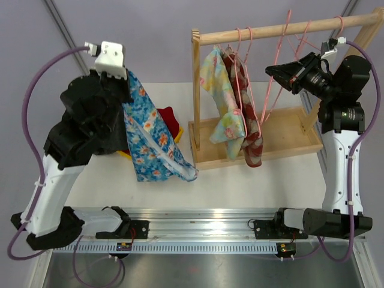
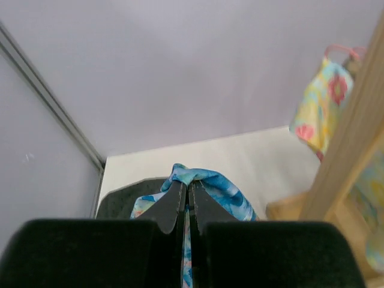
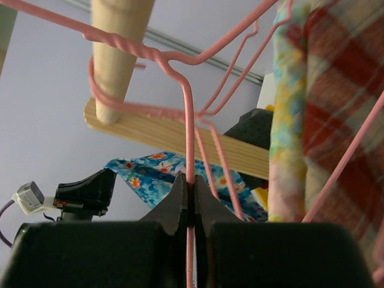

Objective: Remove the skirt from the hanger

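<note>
A blue floral skirt (image 1: 150, 138) hangs free of the rack from my left gripper (image 1: 128, 73), raised at the left; the jaws are shut on its top edge (image 2: 198, 179). My right gripper (image 1: 271, 72) is shut on the wire of an empty pink hanger (image 1: 282, 66) that hangs on the wooden rail (image 1: 288, 27). In the right wrist view the pink wire (image 3: 189, 138) runs between the closed jaws (image 3: 191, 183), and the blue skirt (image 3: 150, 174) shows beyond.
The wooden rack (image 1: 195, 90) has a tray base (image 1: 282, 135). Two other garments (image 1: 231, 105) hang on pink hangers at its left end. A red cloth (image 1: 170, 120) lies in a yellow tray on the table behind the skirt. Several empty pink hangers hang at the rail's right.
</note>
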